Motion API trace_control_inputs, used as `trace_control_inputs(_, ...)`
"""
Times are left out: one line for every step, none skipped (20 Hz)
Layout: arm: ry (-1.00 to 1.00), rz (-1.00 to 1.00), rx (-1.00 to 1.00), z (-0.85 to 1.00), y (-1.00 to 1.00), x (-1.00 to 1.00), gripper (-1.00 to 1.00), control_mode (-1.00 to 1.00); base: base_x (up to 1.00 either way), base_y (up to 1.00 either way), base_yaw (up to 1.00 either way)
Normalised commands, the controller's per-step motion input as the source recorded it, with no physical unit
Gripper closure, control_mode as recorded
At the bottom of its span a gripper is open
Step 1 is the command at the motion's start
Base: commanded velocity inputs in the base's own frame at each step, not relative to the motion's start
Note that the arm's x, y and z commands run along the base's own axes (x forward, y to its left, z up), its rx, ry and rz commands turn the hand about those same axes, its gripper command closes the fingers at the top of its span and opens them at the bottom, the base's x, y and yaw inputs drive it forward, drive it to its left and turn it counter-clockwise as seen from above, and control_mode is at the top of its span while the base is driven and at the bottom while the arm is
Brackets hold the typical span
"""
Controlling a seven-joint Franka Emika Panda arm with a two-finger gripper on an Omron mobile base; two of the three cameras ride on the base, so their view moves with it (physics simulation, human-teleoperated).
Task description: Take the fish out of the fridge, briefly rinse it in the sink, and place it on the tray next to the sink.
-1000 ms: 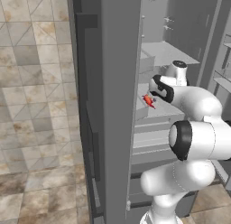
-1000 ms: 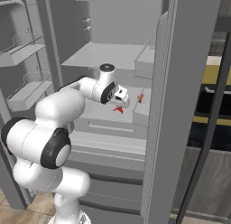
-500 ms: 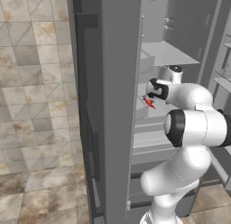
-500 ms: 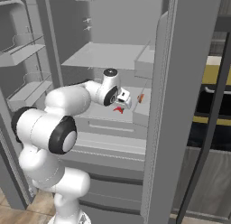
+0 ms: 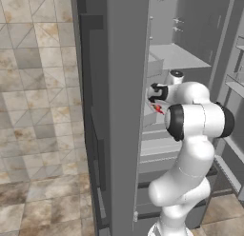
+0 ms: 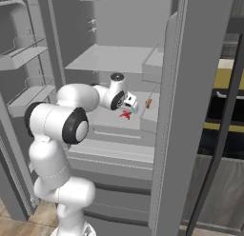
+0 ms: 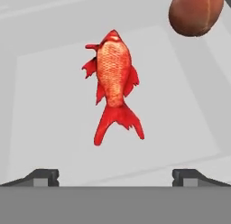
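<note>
Lying flat on the fridge [image 6: 176, 111] shelf, the fish [image 7: 113, 81] is seen at 12 o'clock of the tool [image 7: 115, 175], fingers spread apart.

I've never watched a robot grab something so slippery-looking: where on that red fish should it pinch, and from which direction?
Probably across the thick scaled body of the fish, not the thin fins or forked tail. It lies flat on the fridge shelf, so come from above, the open gripper straddling its narrow width.

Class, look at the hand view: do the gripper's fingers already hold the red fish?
No. The small red scaly fish lies on the grey fridge shelf, clear of the two dark fingers, which stand wide apart.
</note>
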Motion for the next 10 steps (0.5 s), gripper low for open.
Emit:
trace_control_inputs(0.00,0.00,0.00,-0.44,0.00,0.15,-1.00,-1.00,0.00,0.00,0.00)
trace_control_inputs(0.00,0.00,0.00,-0.37,0.00,0.11,-1.00,-1.00,0.00,0.00,0.00)
trace_control_inputs(0.00,0.00,0.00,-0.36,0.00,0.14,-1.00,-1.00,0.00,0.00,0.00)
trace_control_inputs(0.00,0.00,0.00,-0.30,0.00,0.16,-1.00,-1.00,0.00,0.00,0.00)
trace_control_inputs(0.00,0.00,0.00,-0.31,0.00,0.19,-1.00,-1.00,0.00,0.00,0.00)
trace_control_inputs(0.00,0.00,0.00,-0.34,0.00,0.28,-1.00,-1.00,0.00,0.00,0.00)
trace_control_inputs(0.00,0.00,0.00,-0.31,0.00,0.32,-1.00,-1.00,0.00,0.00,0.00)
trace_control_inputs(0.00,0.00,0.00,-0.26,0.00,0.38,-1.00,-1.00,0.00,0.00,0.00)
trace_control_inputs(0.00,0.00,0.00,-0.20,0.00,0.50,-1.00,-1.00,0.00,0.00,0.00)
trace_control_inputs(0.00,0.00,0.00,-0.17,0.00,0.48,-1.00,-1.00,0.00,0.00,0.00)
